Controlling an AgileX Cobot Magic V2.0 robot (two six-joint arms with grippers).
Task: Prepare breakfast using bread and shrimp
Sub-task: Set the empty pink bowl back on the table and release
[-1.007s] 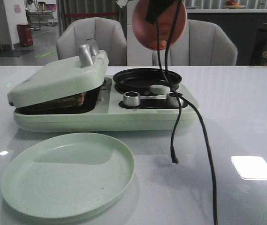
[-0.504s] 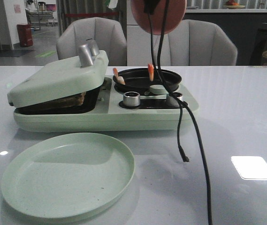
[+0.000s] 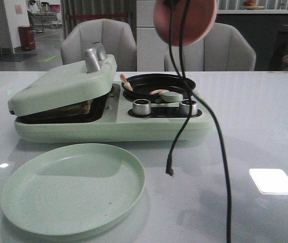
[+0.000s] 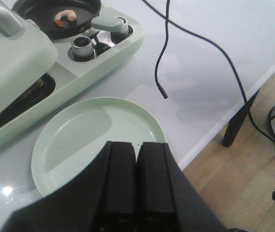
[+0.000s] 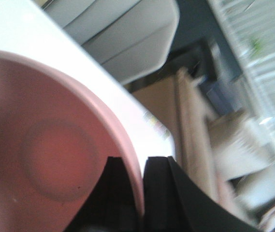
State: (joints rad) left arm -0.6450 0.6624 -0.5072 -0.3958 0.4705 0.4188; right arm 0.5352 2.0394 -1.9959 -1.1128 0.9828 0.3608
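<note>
Down at the lower left of the front view an empty pale green plate (image 3: 73,188) lies on the white table (image 3: 265,126). Just behind it sits a mint green breakfast maker (image 3: 108,109). Its lid (image 3: 63,83) is tilted down over the left half, and a slice of bread (image 3: 68,109) shows in the dark gap under that lid, brown crust toward me. How many slices are in there I cannot tell.

Toward the middle, the round black pan (image 3: 159,85) takes up the right half of the appliance. One shrimp (image 3: 159,92) lies inside the pan near its green handle, and another (image 3: 126,82) rests at the pan's left rim. Two metal knobs (image 3: 141,107) stand in front of the pan.

At the top, right of centre, a pink bowl (image 3: 185,20) hangs tipped above the pan, its inside empty in the right wrist view. The right gripper (image 5: 142,193) is pinching the bowl's rim (image 5: 127,159) between its two fingers. Black cables (image 3: 219,152) dangle down from there across the table.

From the left wrist view, the left gripper (image 4: 137,181) hovers over the green plate, fingers pressed together with nothing between them.
</note>
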